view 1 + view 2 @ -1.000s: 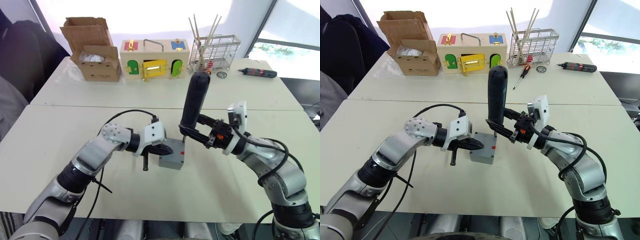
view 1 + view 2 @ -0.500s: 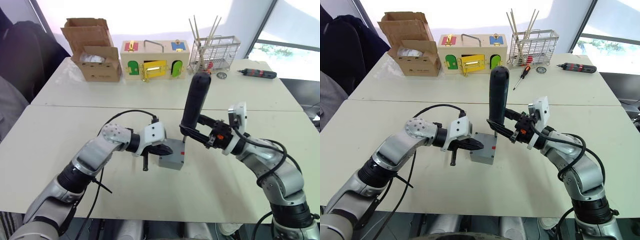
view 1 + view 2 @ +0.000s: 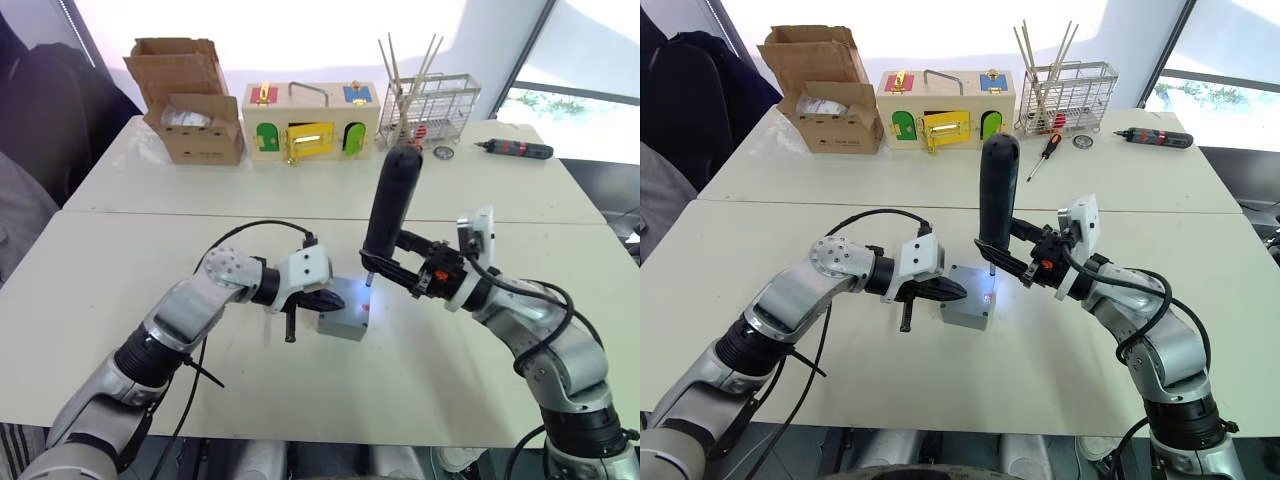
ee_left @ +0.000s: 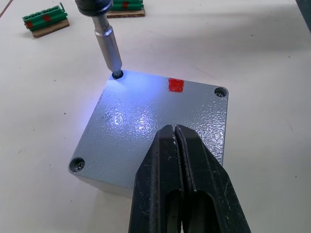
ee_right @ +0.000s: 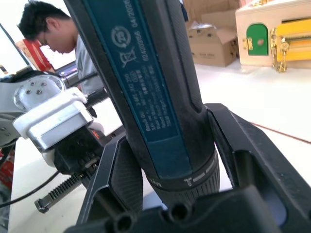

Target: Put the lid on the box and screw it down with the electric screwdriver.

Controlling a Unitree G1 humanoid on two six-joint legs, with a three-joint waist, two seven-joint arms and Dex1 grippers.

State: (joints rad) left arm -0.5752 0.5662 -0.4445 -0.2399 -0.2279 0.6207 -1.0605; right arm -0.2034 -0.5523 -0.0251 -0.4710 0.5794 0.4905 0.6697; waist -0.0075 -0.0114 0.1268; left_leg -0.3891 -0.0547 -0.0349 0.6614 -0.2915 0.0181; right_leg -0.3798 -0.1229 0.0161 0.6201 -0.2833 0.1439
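The grey lid (image 4: 160,121) lies on the grey box (image 3: 342,320) at mid table, with a red mark near its right edge. My left gripper (image 4: 174,130) is shut, and its tips rest on top of the lid. My right gripper (image 3: 395,262) is shut on the black electric screwdriver (image 3: 388,205), which it holds upright. The metal bit (image 4: 108,48) stands in one corner screw hole. A bluish light from the driver shines on that corner.
On the far table stand a cardboard carton (image 3: 190,110), a wooden box with coloured doors (image 3: 310,122) and a wire basket (image 3: 430,105). Near them lie a slim driver with red bands (image 3: 515,147) and an orange-and-black screwdriver (image 3: 1043,152). Green terminal blocks (image 4: 44,18) lie beyond the box. A person (image 5: 53,34) is off to my left.
The electric screwdriver's light has come on and now glows bluish on the lid's corner. Both arms have stayed almost where they were.
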